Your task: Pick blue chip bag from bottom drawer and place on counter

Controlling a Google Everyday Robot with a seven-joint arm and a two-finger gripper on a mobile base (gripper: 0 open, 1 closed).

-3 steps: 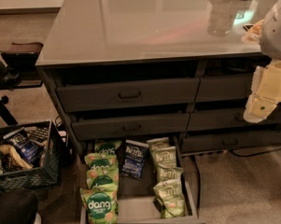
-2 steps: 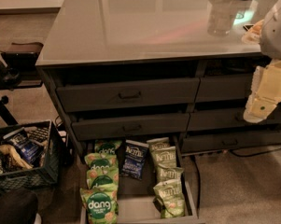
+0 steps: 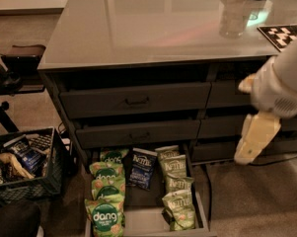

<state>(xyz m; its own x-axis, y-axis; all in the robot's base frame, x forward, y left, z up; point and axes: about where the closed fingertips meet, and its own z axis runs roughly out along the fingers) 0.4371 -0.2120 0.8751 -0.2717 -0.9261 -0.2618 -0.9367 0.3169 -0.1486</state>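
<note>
We find the pale cream, two-fingered tool hanging off the white arm in front of the cabinet's right-hand drawers. It holds nothing, and it is set wide open.

Up and to its left spreads the glossy grey-green counter. Down and to its left, well apart, the shallow dark grey bottom drawer stands pulled out. The small navy-blue crinkly chip bag lies in its middle row, at the far end, close under the closed drawer above.

From here we judge three risks. The blue bag sits just beside its neighbours on both sides, so a slightly off descent could nip a green bag instead or drag one along. Its top lies near the closed drawer front, so a steep approach could knock the tool against that front. And slick foil may slip from a shallow grip on the lift.

Counting, we make it one blue bag, about four bright green "dang" bags in the row farthest from the tool, and four pale green bags in the nearest row.
</note>
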